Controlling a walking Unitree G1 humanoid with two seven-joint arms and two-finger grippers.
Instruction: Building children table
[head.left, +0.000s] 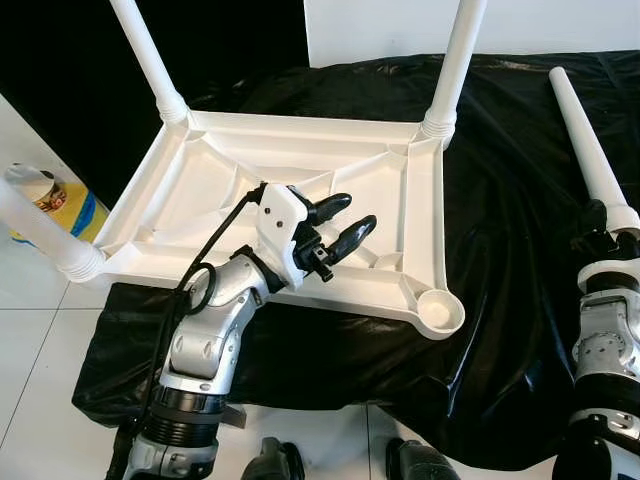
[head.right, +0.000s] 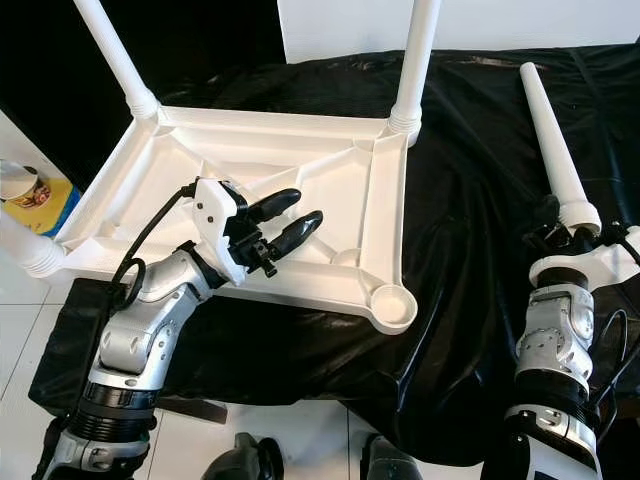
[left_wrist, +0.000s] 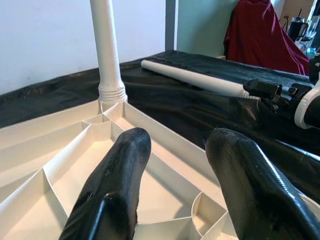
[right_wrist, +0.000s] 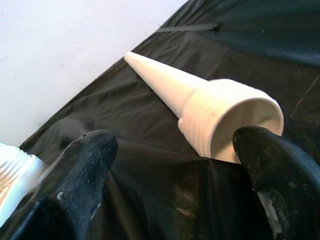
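Note:
A white plastic tabletop (head.left: 200, 180) lies upside down on a black sheet (head.left: 510, 300). Legs stand screwed in at its back left (head.left: 150, 60), back right (head.left: 455, 60) and front left (head.left: 40, 235) corners. The front right corner socket (head.left: 440, 312) holds nothing. A loose white leg (head.left: 590, 150) lies on the sheet to the right. My right gripper (right_wrist: 175, 160) is open at that leg's threaded end (right_wrist: 235, 120), one finger to the left of it and the other at its hollow opening, not closed on it. My left gripper (head.left: 345, 225) hovers open and empty over the tabletop's ribbed underside.
A yellow and blue container (head.left: 55, 200) stands on the white tiled floor to the left of the table. A white wall (head.left: 400, 25) rises behind the sheet. A red cloth (left_wrist: 265, 35) hangs further off to the right.

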